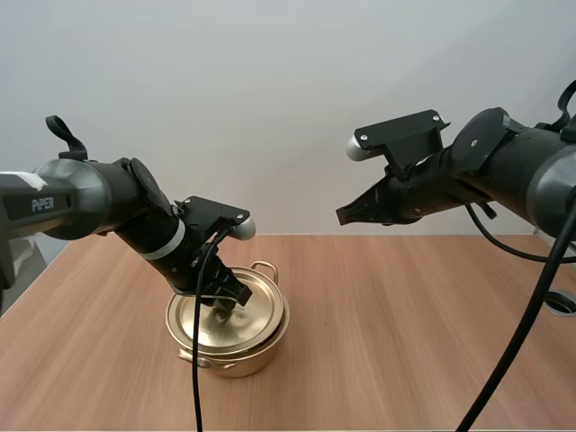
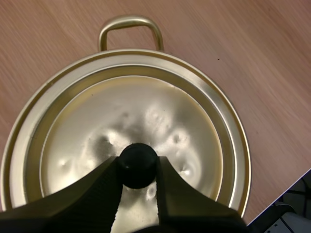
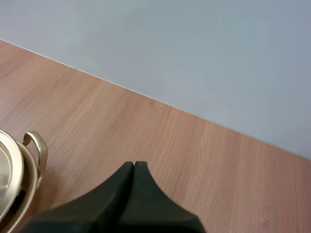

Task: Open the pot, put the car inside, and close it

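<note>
- The table point(image 1: 405, 315) lies bare across the centre and right of the frame.
- The pot point(image 1: 236, 358) stands lower left, with its lid point(image 1: 247, 310) over the mouth.
- My left gripper point(image 1: 227, 301) pinches the knob point(image 2: 138, 165), and my arm bars the left approach.
- My right gripper point(image 1: 346, 214), fingers together, hangs at upper right, well apart from the pot.

I see wooden worktop point(image 1: 405, 360): light brown, smooth, grain running front to back in high view. Plain pale grey wall point(image 1: 225, 108) rises behind worktop's far edge, meeting it in straight line. Near worktop's right edge, small pale ring-shaped item point(image 1: 565, 302), partly cut off; I cannot tell what it is.
</note>
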Tool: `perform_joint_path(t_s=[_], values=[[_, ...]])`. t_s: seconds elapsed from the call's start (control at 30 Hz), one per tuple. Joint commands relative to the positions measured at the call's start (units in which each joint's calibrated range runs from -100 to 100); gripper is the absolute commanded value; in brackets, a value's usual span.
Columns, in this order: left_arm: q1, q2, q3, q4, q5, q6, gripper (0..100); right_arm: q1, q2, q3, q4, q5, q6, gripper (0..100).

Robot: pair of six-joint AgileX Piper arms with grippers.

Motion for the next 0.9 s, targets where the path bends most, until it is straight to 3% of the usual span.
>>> perform_joint_path(t_s=[0.0, 0.17, 0.23, 0.3, 0.47, 0.6, 0.87], values=[[-0.03, 0.48, 1.02, -0.75, -0.76, 1.18, 0, -0.03, -0.02, 0.00, 0.03, -0.10, 0.02, 0], [-0.03, 0.92, 2.04, -2.03, -3.36, 2.89, 0, -0.03, -0.02, 0.00, 0.03, -0.10, 0.02, 0], [-0.03, 0.92, 2.04, -3.83, -3.17, 4.39, 6, -0.03, -0.02, 0.00, 0.03, -0.10, 0.02, 0], [-0.03, 0.92, 2.04, -4.36, -3.17, 4.68, 20, -0.03, -0.02, 0.00, 0.03, -0.10, 0.02, 0], [-0.03, 0.92, 2.04, -4.46, -2.93, 4.68, 68, -0.03, -0.02, 0.00, 0.03, -0.10, 0.02, 0], [0.06, 0.53, 2.04, -3.53, 0.25, 3.56, 88, -0.03, -0.02, 0.00, 0.03, -0.10, 0.02, 0], [0.06, -8.82, -2.53, -6.10, -4.35, 3.52, 90, -0.03, -0.02, 0.00, -0.08, -0.10, 0.02, 0]])
